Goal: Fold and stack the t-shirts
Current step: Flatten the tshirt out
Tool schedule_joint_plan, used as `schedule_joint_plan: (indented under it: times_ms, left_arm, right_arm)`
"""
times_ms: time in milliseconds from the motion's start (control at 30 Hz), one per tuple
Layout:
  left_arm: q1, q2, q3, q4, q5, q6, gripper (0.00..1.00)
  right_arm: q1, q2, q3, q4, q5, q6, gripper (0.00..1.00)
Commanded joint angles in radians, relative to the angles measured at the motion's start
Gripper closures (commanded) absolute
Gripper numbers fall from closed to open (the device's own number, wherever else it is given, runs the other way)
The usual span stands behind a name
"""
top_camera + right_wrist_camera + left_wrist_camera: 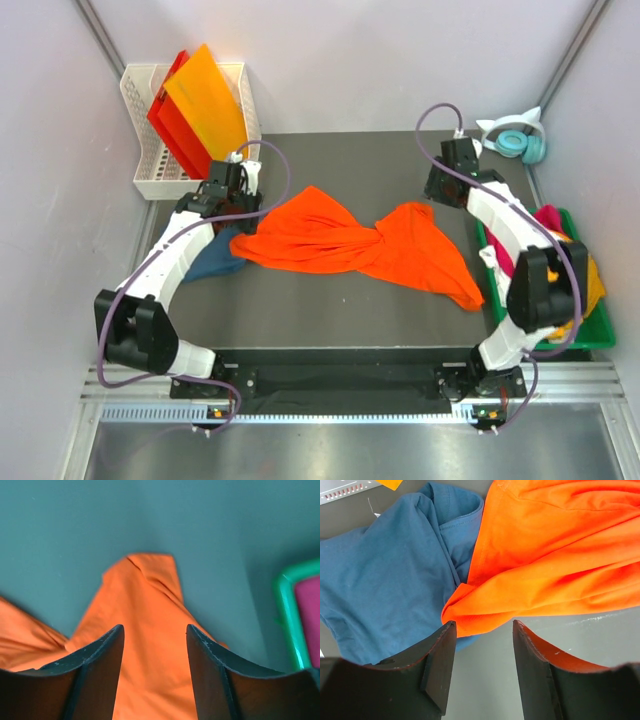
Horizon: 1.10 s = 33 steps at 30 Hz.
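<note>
**Orange t-shirt point(350, 240) lying twisted mid-table, corners being lined up for a grab**

Orange t-shirt is sitting bunched across the middle of the table point(330, 320), so I'm going for the corners, probably to spread it flat. My left gripper point(482, 630) is hovering with fingers apart and empty over the left corner, which is overlapping the teal-blue t-shirt point(385, 585). My right gripper point(154, 632), also spread and empty, is hanging over the far right corner. Bare table is showing on the near side. The green bin point(600, 335) is crowding the right edge.

orange t-shirt point(320, 240): soft matt cloth
blue t-shirt point(385, 580): matt knit cloth
table point(330, 310): smooth matt dk surface
basket point(140, 130): plastic mesh
sheets point(205, 100): stiff smooth plastic
tray point(286, 612): glossy plastic
</note>
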Motion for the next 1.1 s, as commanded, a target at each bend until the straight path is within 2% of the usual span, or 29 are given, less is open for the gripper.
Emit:
schedule_joint_plan:
  times_ms: [0, 133, 367, 800, 1067]
  left_arm:
    - [0.004, -0.042, 0.035, -0.011, -0.011, 0.014, 0.46]
    - [0.005, -0.053, 0.029, -0.018, -0.026, 0.020, 0.47]
    - [0.005, -0.070, -0.006, -0.008, -0.046, 0.020, 0.47]
    - [0.005, -0.057, -0.023, 0.006, -0.046, 0.010, 0.47]
    - [0.005, -0.056, -0.034, 0.009, -0.051, 0.014, 0.48]
  right_arm:
    - [0.045, 0.131, 0.120, 0.068, -0.031, -0.023, 0.49]
    - [0.091, 0.257, 0.238, 0.036, -0.015, -0.056, 0.52]
    - [0.109, 0.384, 0.292, 0.047, 0.008, -0.056, 0.55]
    - [0.100, 0.501, 0.359, 0.031, 0.046, -0.056, 0.57]
    - [0.096, 0.552, 0.361, 0.008, 0.048, -0.036, 0.62]
